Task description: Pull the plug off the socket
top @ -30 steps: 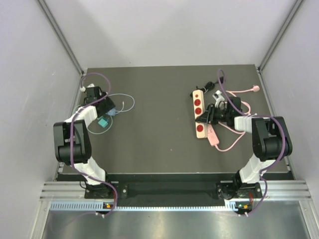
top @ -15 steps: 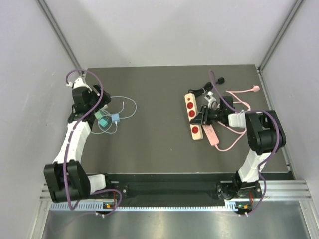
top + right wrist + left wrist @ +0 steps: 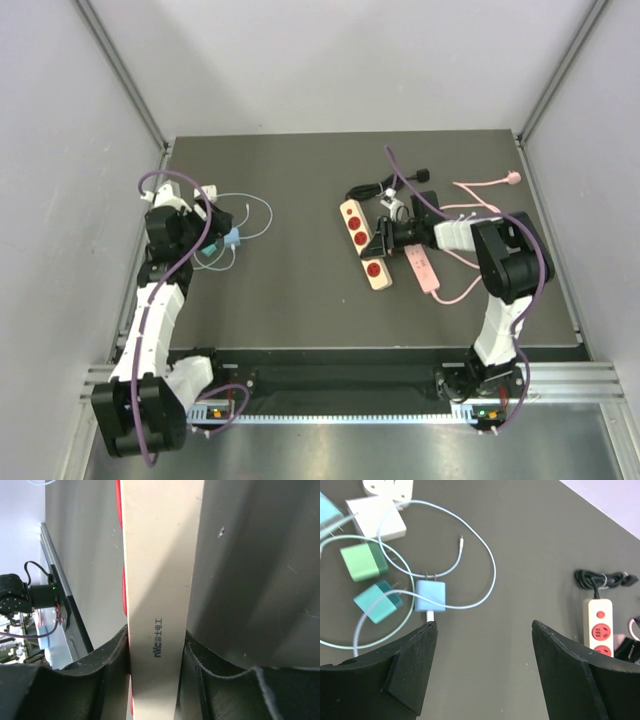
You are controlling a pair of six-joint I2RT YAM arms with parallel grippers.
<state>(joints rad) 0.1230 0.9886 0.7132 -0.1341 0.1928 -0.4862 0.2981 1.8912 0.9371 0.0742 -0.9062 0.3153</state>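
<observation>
The socket is a cream power strip (image 3: pixel 364 246) with three red outlets, lying right of the table's middle. Nothing is plugged into the outlets that show. My right gripper (image 3: pixel 386 238) is shut on the strip's long sides; in the right wrist view the strip (image 3: pixel 160 555) fills the gap between the fingers of that gripper (image 3: pixel 156 632). A light blue charger plug (image 3: pixel 431 595) with a pale cable lies loose at the left. My left gripper (image 3: pixel 484 623) hangs open above the table next to it, holding nothing. From above, that gripper (image 3: pixel 205 230) hovers by the chargers.
A teal charger (image 3: pixel 379 601), a green one (image 3: pixel 364 562) and a white adapter (image 3: pixel 375 522) lie beside the blue plug. The strip's black cord (image 3: pixel 385 190) coils behind it. A pink-white device (image 3: pixel 420 268) and pink cable (image 3: pixel 480 185) lie under the right arm.
The right gripper has dragged the power strip leftward across the table. The left gripper has opened wider and drawn back from the chargers, which stay on the table.
</observation>
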